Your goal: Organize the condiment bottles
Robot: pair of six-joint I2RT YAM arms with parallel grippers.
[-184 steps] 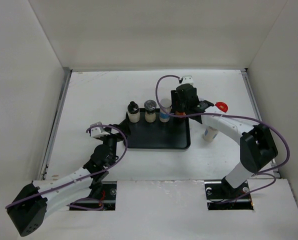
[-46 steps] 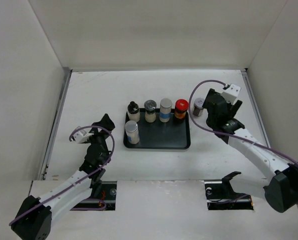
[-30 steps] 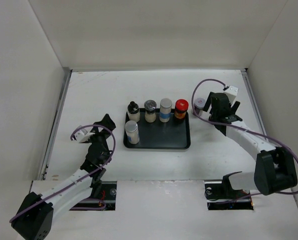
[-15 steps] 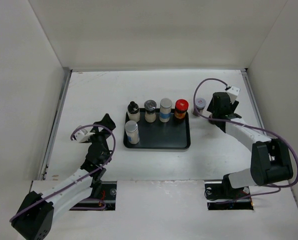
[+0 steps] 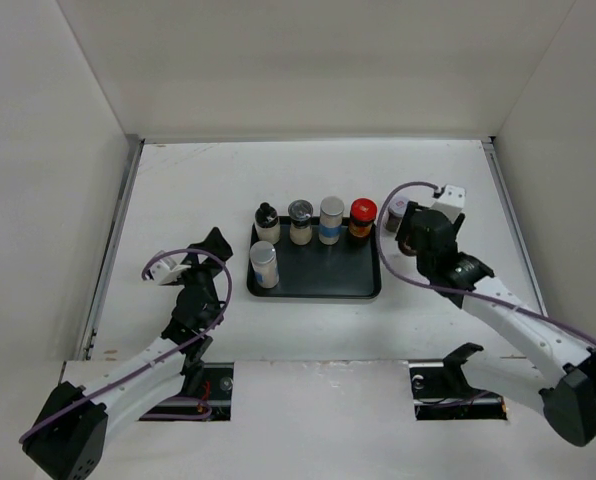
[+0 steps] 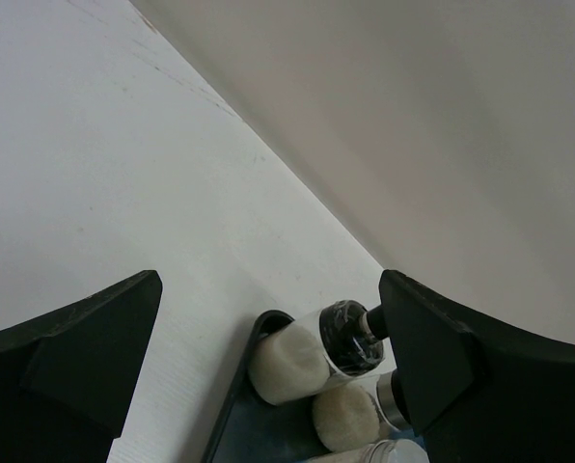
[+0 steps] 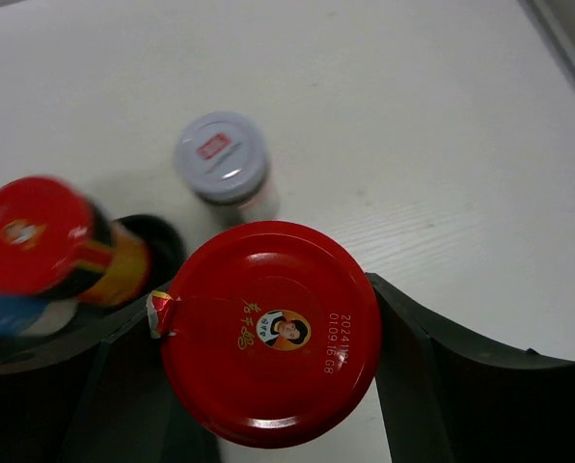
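Note:
A black tray [image 5: 323,278] holds a back row of bottles: a black-capped one [image 5: 266,222], a grey-capped one [image 5: 300,220], a white and blue one [image 5: 331,218] and a red-lidded brown jar [image 5: 362,216]. A white bottle [image 5: 264,264] stands at the tray's front left. A grey-lidded jar [image 5: 395,212] stands on the table, right of the tray. My right gripper [image 5: 416,240] is shut on a second red-lidded jar [image 7: 268,318], right of the tray and just nearer me than the grey-lidded jar [image 7: 222,159]. My left gripper [image 5: 207,247] is open and empty, left of the tray.
White walls enclose the table on the left, back and right. In the left wrist view the black-capped bottle [image 6: 312,352] and the tray's corner [image 6: 237,391] lie ahead between my open fingers [image 6: 75,357]. A purple cable loops over the right arm [image 5: 508,315].
My right gripper has moved from the tray's back right corner to the right and up, and its wrist has turned. The left arm has moved a little to the left.

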